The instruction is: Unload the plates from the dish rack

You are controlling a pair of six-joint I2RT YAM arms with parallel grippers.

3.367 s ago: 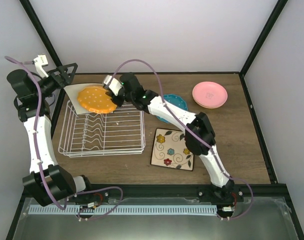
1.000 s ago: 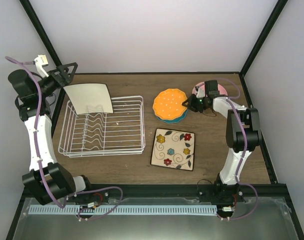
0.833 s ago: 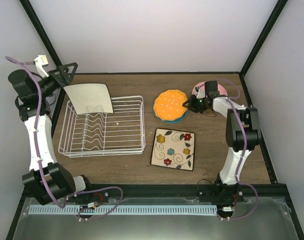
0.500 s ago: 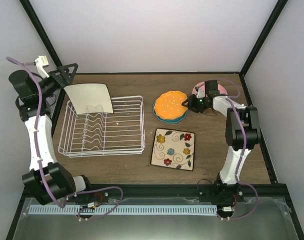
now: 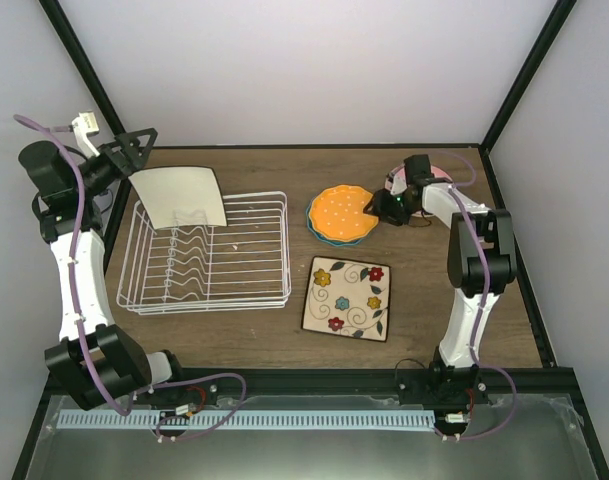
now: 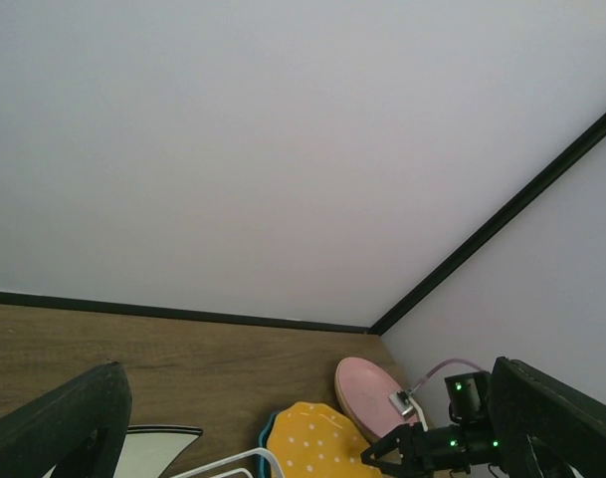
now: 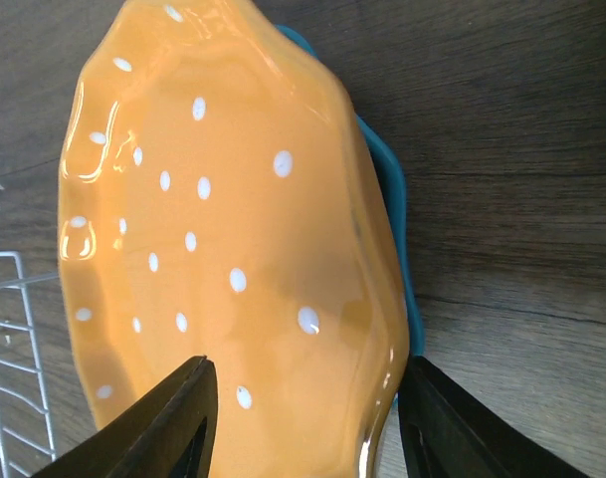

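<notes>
Brown wood-grain table top [image 5: 439, 300] fills the floor of a white-walled enclosure framed in black bars. The right gripper [image 7: 303, 428] lies low over the table with its fingers [image 7: 173, 418] spread apart and clamped on nothing. The bright-orange scalloped plate with white dots [image 7: 233, 229] sits straight ahead of them, its near rim in the gap between the two tips; whether either tip touches it I cannot tell. That plate rests on a round teal plate [image 7: 390, 214], whose edge shows only as a thin crescent past the right-hand finger. Behind this gripper, under its wrist, lies the round pink plate [image 6: 367, 383], partly covered by the arm in the overhead view.

The left gripper [image 5: 136, 148] is held high near the table's far left corner. Its black fingers [image 6: 54, 428] stand wide apart with only air between them. Just below and ahead of them the plain cream square plate [image 5: 179, 197] leans upright among the prongs at the far left end of the white wire dish rack [image 5: 204, 303] — the one plate in it. Ahead of these fingers, well beyond the rack, the wrist camera picks out the orange and pink plates and the other gripper.

Well apart from both grippers, the square cream plate with painted flowers [image 5: 347, 297] lies flat on the wood just beside the rack.
</notes>
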